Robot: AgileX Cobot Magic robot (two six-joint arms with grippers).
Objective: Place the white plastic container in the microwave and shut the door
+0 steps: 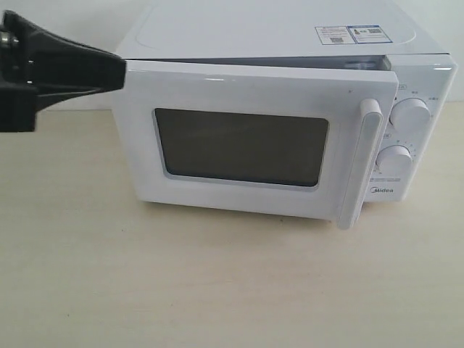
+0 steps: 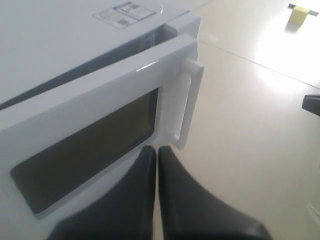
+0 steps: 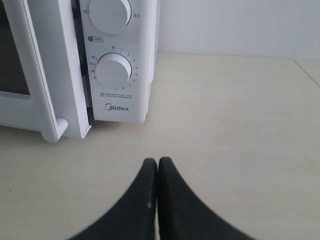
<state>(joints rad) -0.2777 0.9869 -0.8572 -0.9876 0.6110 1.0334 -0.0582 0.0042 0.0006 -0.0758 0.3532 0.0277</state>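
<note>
Microwave (image 1: 268,36) fills the middle of the exterior view, standing on the pale table (image 1: 217,297). Its long axis runs across the picture and its front faces us, turned a little. The door (image 1: 217,90) is nearly shut but ajar: the edge with the upright bar handle (image 1: 364,163) stands out from the body, and a dark gap shows along the top. We cannot see through the dark window (image 1: 241,147). Two round knobs (image 1: 412,114) sit one above the other on the right, and stickers (image 1: 353,35) lie on top. The left gripper (image 1: 119,71) reaches in from the left with its fingers pressed together. Its tip is at the door's upper left corner; we cannot tell whether it touches.

From the left wrist, we see that gripper's two black fingers (image 2: 175,200) closed on each other and holding nothing, near the door's upper left corner. The gap between door and body is plain here.

From the right wrist, the right gripper (image 3: 158,161) is also closed and empty, low over the table. It points past the panel with the Midea logo (image 3: 117,107) and stays apart from it.
</note>
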